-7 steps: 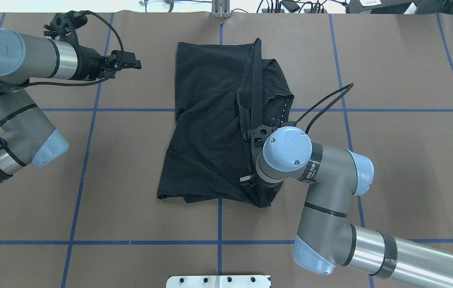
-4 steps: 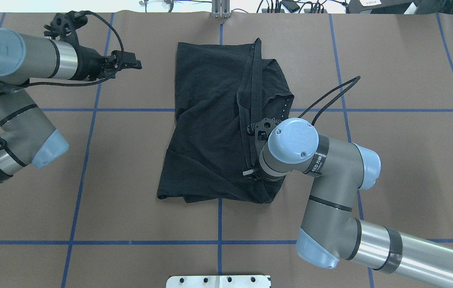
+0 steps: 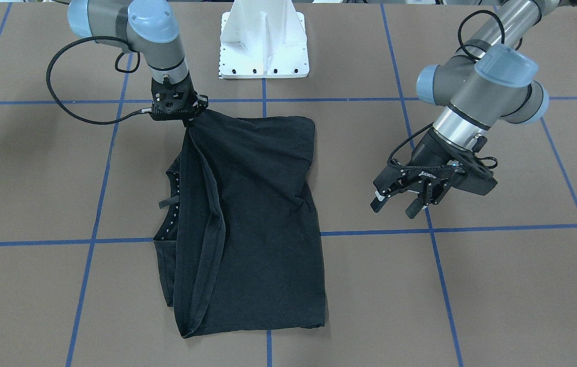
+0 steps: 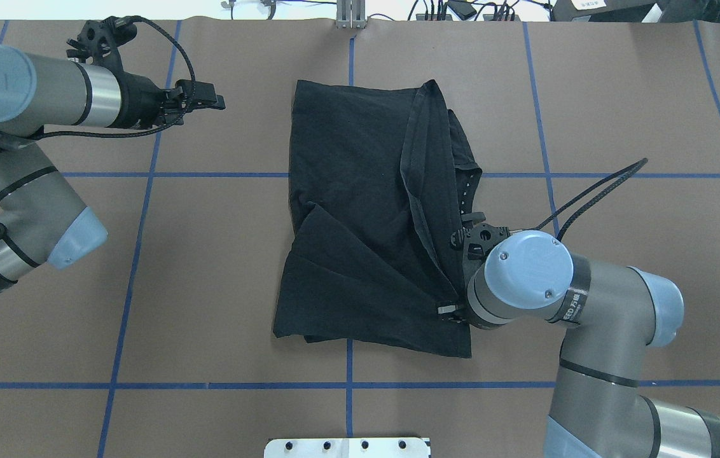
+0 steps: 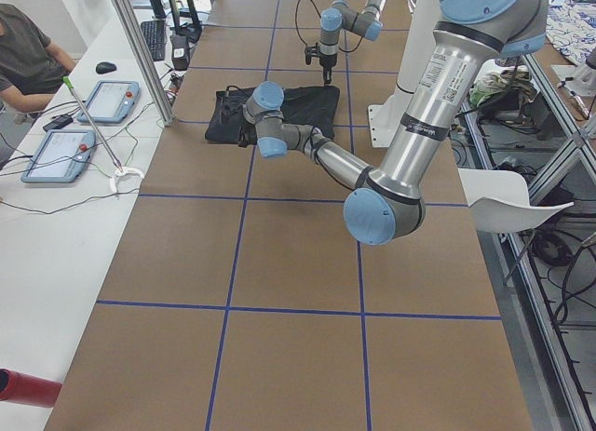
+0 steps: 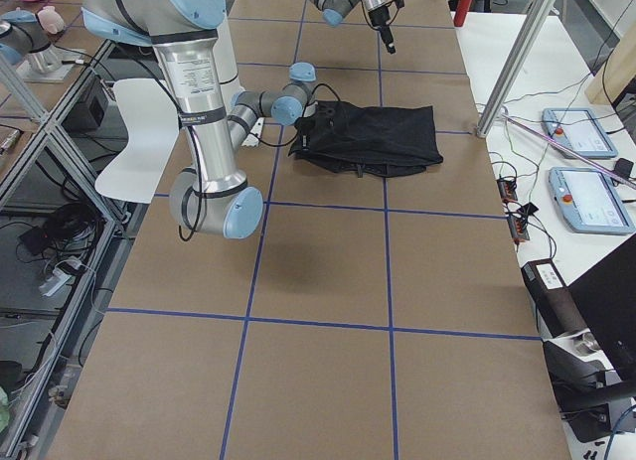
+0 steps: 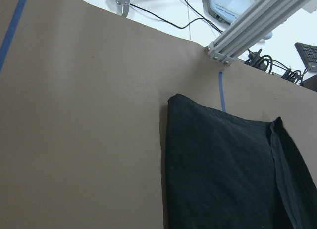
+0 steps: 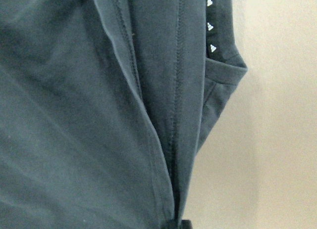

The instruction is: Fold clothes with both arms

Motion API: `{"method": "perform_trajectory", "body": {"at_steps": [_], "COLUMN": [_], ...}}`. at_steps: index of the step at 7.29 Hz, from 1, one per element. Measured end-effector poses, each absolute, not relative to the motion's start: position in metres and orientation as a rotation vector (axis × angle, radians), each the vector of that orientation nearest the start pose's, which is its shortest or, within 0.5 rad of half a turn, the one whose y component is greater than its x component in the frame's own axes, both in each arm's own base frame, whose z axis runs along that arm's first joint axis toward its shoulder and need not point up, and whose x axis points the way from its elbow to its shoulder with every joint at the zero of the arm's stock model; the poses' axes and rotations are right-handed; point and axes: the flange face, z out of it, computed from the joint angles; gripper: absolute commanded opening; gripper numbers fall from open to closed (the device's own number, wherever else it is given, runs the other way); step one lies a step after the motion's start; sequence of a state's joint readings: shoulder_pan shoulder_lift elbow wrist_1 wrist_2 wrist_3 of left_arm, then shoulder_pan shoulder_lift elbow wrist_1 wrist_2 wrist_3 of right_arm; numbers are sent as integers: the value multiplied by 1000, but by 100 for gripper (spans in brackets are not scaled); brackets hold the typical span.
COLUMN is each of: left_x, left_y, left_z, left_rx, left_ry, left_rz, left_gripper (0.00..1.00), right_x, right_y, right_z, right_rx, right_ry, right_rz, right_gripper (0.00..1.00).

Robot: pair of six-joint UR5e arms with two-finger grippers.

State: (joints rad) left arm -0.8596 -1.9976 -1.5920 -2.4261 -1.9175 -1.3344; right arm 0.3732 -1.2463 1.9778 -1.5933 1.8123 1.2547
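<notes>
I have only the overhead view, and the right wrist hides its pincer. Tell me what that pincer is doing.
Observer: In the front-facing view the right pincer is shut on an edge of the shirt, and the fabric is drawn up to it in a peak.
Operator: Now report the left pincer's jaws.
Observer: The front-facing view shows the left pincer open, holding nothing and well clear of the shirt.

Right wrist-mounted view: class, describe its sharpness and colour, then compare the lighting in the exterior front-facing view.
Right wrist-mounted view: the T-shirt fills most of the frame, seams sharp, but its black looks washed-out grey-teal and the table is bleached pale. Exterior front-facing view: even light, faint soft shadows, the shirt's folds nearly lost in black.
</notes>
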Motion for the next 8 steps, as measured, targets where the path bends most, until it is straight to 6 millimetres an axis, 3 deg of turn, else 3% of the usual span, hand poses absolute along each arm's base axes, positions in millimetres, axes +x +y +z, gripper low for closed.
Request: {"method": "perform_trajectory", "body": {"at_steps": [1, 4, 5, 8], "left_x": [345, 344, 345, 346], "left_y": [-553, -551, -551, -552], "left_z": [308, 309, 310, 312], "left_rx": [419, 418, 416, 414], "left_ry": [1259, 1259, 1257, 1254], "left_rz": [-305, -306, -306, -307], "left_gripper": [100, 100, 100, 100], "right_x": [-487, -479, -477, -506], "right_y": [-305, -317, -334, -432], "right_z": [314, 311, 306, 271], "right_rx": [14, 27, 43, 115], "right_ry": [-740, -745, -748, -725], "right_rz": [-20, 6, 25, 52], "right_gripper": [100, 100, 100, 100]}}
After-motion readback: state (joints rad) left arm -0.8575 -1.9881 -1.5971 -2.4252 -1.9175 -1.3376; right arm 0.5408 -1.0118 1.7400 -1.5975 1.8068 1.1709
